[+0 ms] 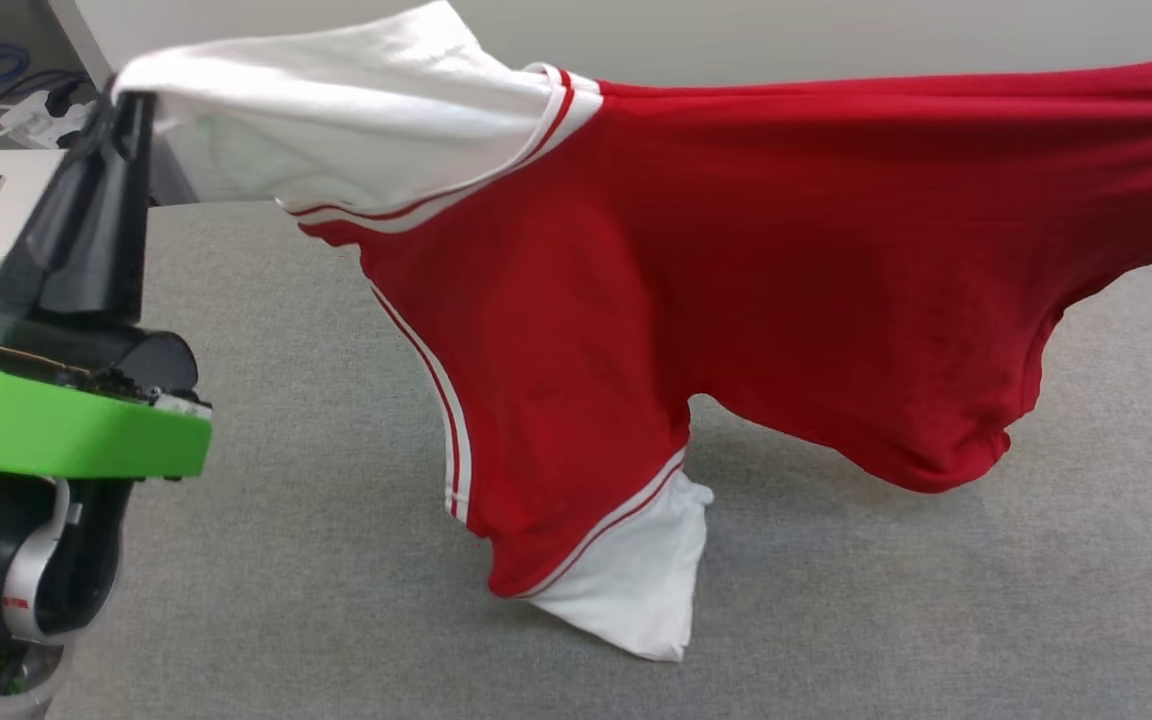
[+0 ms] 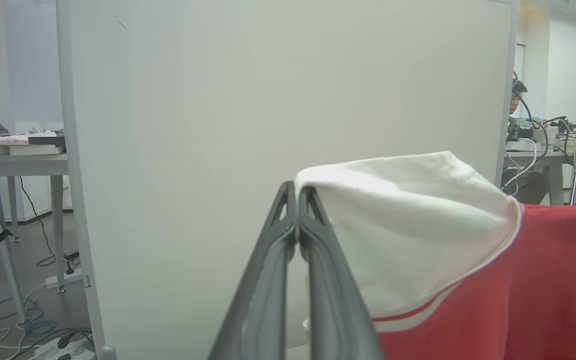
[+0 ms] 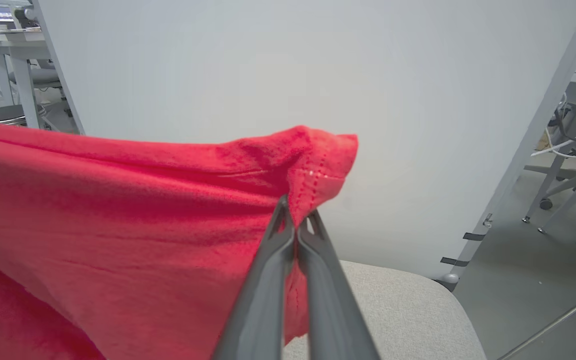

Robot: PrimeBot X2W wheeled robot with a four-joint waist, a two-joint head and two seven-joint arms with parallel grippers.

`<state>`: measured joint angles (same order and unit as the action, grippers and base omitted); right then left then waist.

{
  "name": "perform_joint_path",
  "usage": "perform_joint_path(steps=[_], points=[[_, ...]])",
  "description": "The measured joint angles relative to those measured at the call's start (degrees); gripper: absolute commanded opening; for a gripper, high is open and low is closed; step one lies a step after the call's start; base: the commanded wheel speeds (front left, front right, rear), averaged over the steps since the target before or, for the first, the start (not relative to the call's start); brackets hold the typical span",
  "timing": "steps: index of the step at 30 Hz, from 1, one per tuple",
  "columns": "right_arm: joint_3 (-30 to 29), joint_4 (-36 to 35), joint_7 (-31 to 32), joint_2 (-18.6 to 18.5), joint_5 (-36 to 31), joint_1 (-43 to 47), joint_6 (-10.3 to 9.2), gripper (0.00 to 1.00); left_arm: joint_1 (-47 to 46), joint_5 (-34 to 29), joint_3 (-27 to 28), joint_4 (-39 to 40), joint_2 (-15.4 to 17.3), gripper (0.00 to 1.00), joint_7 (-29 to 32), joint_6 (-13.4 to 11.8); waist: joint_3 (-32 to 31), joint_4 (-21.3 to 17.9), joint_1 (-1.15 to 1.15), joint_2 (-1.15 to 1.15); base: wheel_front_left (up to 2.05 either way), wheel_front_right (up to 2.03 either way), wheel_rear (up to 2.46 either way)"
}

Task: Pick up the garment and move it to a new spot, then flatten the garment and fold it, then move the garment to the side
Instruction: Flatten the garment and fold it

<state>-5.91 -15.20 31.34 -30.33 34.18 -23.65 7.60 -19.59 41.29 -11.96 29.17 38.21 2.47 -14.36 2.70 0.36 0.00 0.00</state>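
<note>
Noted one garment (image 1: 736, 250): red jersey body, white short sleeves, red-white striped trim (image 1: 456, 430) at both sleeve seams and along one curved edge. Cloth smooth and taut along the top line, slack and sagging below. No lettering on the side turned to the head camera.

Held off the grey padded surface (image 1: 336, 600), stretched sideways between both grippers.

Left gripper (image 2: 296, 187): fingers pressed together, pinching the edge of the upper white sleeve (image 2: 408, 215) right at the fingertips. From the pinch, sleeve draped to the right of the fingers, red body further right and lower.

Right gripper (image 3: 295, 210): fingers closed on a stitched red hem corner. Corner poking up just above the fingertips; rest of the red cloth spread to the left of the fingers and hanging below their tips. Grey surface below and behind the fingers.

Lower white sleeve (image 1: 636, 580) hanging well below the left fingertips, its tip at or just over the grey surface; contact not clear.

Count:
- garments: one
- white sleeves: two
- grippers gripping cloth: two, two dark fingers each
- grey padded surfaces: one
- white panel (image 2: 218, 125) standing beyond the fingertips: one
- person (image 2: 517, 102) at a far desk, right of the left fingers: one
</note>
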Motion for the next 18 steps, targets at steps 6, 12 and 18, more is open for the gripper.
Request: perform_joint_path(steps=[6,12,18], points=[[-1.87,-1.86,-2.69,1.12,0.36,-1.55,0.00,0.00,-5.27,-1.14,1.99,1.35,0.21,0.00,-1.72,0.01,0.43,-0.90,0.00,0.00,0.00,0.00,0.00],[-2.79,-2.00,-5.73,1.14,-0.07,-5.47,0.01,0.00,-11.70,-3.27,3.48,1.58,2.99,0.00,-0.91,0.18,2.56,-1.25,0.00,0.00,0.00,0.00,0.00],[-2.36,-1.10,-8.62,0.37,-1.10,-9.25,0.01,0.00,-18.46,-4.03,3.30,0.68,6.16,0.00,2.31,2.13,5.62,-1.54,0.00,0.00,0.00,0.00,0.00]])
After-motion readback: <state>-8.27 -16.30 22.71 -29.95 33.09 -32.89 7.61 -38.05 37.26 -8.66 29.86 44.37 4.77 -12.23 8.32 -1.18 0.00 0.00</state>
